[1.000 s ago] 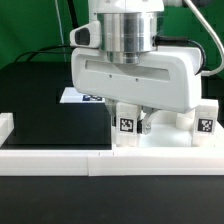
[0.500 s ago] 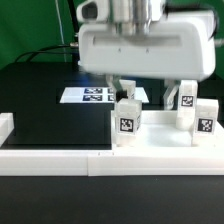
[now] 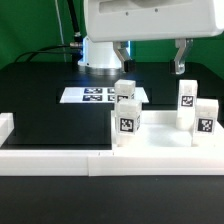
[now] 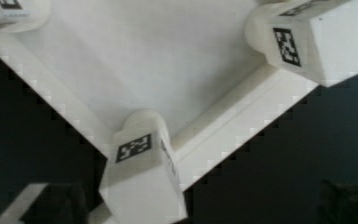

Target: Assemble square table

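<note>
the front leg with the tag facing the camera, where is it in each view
Exterior view: the front leg stands upright on the square slab, nearest the exterior view's left, close to the border wall.
Wrist view: probably the leg seen from above at the slab's corner; I cannot be sure which leg it is.
Shared landmark: the black-and-white tag on the leg.

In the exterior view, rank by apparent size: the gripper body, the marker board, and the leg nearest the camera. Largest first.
1. Gripper body, cut off by the frame's top, so larger than shown.
2. Marker board, though lying flat and partly hidden by a leg.
3. Nearest leg.
The gripper's nearness to the camera may exaggerate its size.
</note>
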